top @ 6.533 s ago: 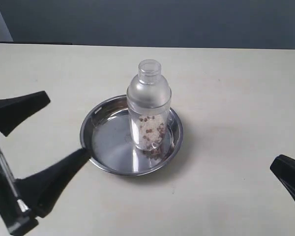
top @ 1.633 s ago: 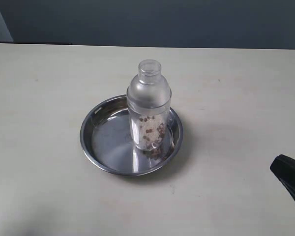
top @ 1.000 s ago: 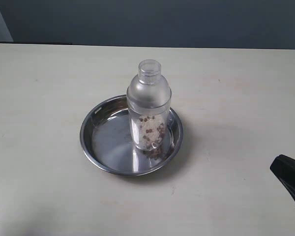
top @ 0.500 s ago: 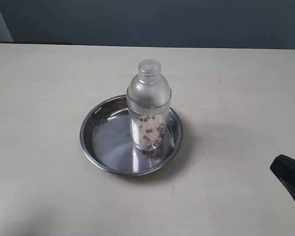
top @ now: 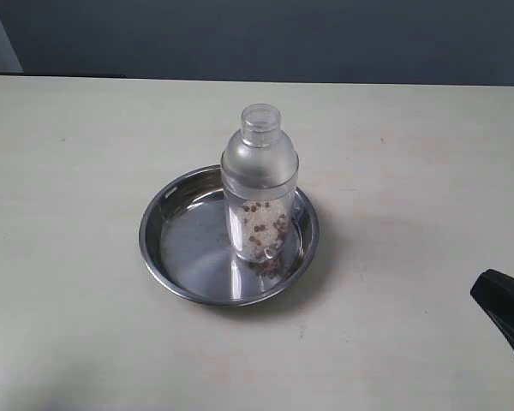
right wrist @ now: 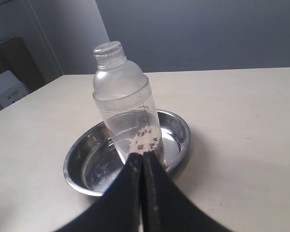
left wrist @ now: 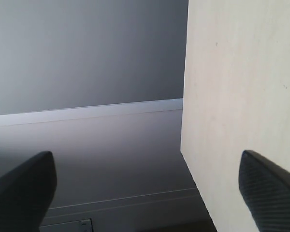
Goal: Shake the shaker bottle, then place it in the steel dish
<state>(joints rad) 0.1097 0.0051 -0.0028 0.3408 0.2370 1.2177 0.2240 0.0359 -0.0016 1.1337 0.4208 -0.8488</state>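
You have the shaker bottle (top: 259, 184) upright in the steel dish (top: 193, 257), your left gripper (left wrist: 146, 157) spread wide, your right gripper (right wrist: 141, 159) pressed together well apart from it.

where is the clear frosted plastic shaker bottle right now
In the exterior view the clear frosted plastic shaker bottle stands upright inside the round shiny steel dish, on the right part of its base, near the middle of the pale table.
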